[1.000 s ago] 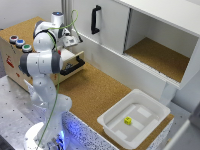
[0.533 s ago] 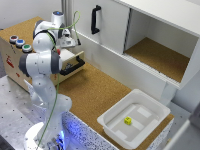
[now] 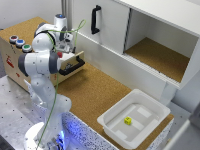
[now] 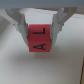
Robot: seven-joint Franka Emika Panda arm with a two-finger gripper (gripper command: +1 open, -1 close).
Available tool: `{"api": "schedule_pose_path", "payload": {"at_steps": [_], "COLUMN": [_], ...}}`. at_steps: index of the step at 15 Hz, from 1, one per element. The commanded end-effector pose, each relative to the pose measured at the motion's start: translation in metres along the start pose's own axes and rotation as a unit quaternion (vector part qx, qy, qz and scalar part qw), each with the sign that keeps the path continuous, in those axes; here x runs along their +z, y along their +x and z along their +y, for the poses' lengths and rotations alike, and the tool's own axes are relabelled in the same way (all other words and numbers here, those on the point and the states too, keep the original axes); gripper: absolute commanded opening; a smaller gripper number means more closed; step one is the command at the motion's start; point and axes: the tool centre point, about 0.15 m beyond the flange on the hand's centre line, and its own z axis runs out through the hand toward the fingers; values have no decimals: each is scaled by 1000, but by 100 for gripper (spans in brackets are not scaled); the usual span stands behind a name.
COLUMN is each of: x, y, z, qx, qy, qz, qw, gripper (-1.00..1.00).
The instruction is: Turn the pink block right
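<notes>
The pink block (image 4: pixel 44 39) fills the middle of the wrist view, a reddish-pink cube with black letters on its faces. My gripper (image 4: pixel 43 36) is shut on it, one grey finger (image 4: pixel 22 30) pressed on each side. In the exterior view the gripper (image 3: pixel 61 49) points down over the wooden box at the exterior view's left, and the block (image 3: pixel 60 54) shows as a small red spot under it. I cannot tell whether the block rests on the surface or is lifted.
The wooden box (image 3: pixel 15 62) carries round red, blue and green buttons (image 3: pixel 20 43) and a drawer with a black handle (image 3: pixel 72 65). A white bin (image 3: pixel 112 122) holds a small yellow cube (image 3: pixel 128 120). A white cabinet with a black door handle (image 3: pixel 95 20) and an open compartment (image 3: pixel 155 55) stands behind.
</notes>
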Motion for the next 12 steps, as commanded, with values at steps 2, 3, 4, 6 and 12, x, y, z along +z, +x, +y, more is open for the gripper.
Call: {"api": "schedule_pose_path", "payload": {"at_steps": [2, 3, 4, 6, 12], "x": [18, 19, 20, 23, -14], "y": [-1, -3, 0, 3, -5], "z": [9, 10, 5, 0, 9], "qx": [108, 130, 129, 130, 90], "qy": [-18, -17, -27, -28, -49], "qz": [35, 41, 44, 36, 87], "qw": [993, 991, 990, 990, 991], "gripper": [-100, -100, -100, -100, 100]}}
